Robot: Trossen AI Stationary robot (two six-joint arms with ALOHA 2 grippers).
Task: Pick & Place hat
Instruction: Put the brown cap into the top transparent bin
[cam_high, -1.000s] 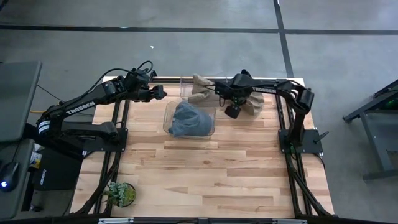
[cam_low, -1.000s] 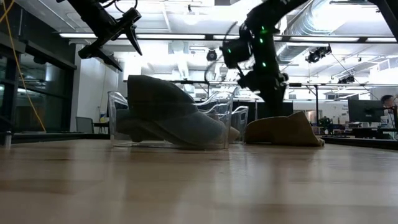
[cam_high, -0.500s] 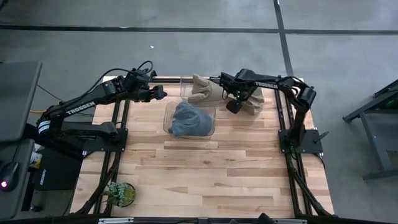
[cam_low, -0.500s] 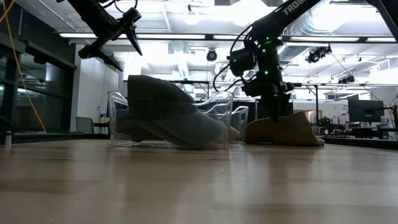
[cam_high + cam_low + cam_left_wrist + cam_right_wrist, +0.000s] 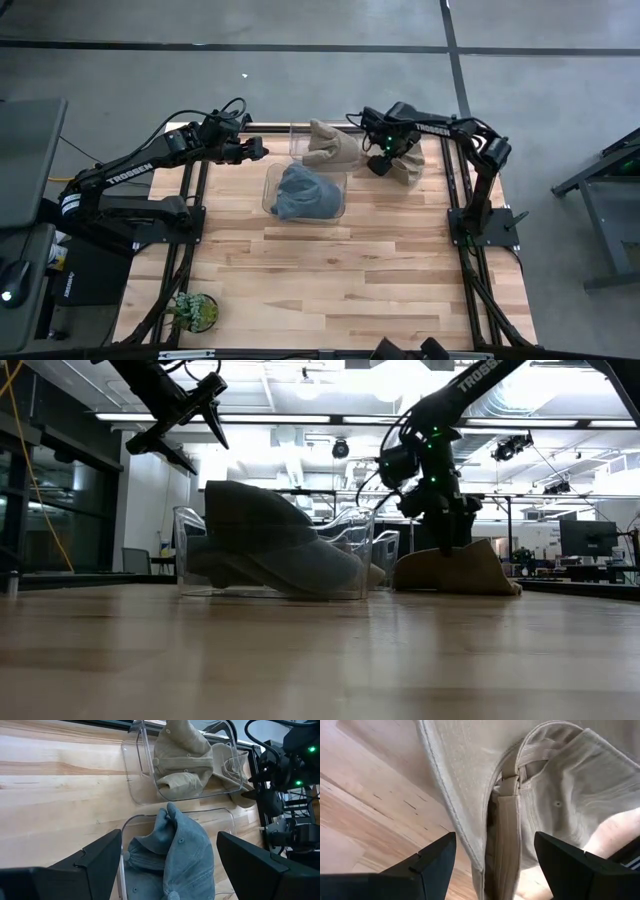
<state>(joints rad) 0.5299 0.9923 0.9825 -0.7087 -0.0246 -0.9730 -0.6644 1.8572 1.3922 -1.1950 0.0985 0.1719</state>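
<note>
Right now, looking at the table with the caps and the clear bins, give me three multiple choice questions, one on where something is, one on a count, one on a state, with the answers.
1. Where is the blue cap?
A. Inside a clear bin
B. Loose on the table by the plant
C. In the left gripper

2. How many tan caps can be seen?
A. One
B. Two
C. Four

3. How are the right gripper's fingers?
A. Shut on the blue cap
B. Open, just above the loose tan cap
C. Shut on a bin's rim

Answers:
1 A, the left wrist view shows the blue cap within clear walls.
2 B, one tan cap in the far bin, one loose on the table.
3 B, the right wrist view shows both fingers spread either side of the cap's strap.

The left gripper waits open above the table's far left part.
</note>
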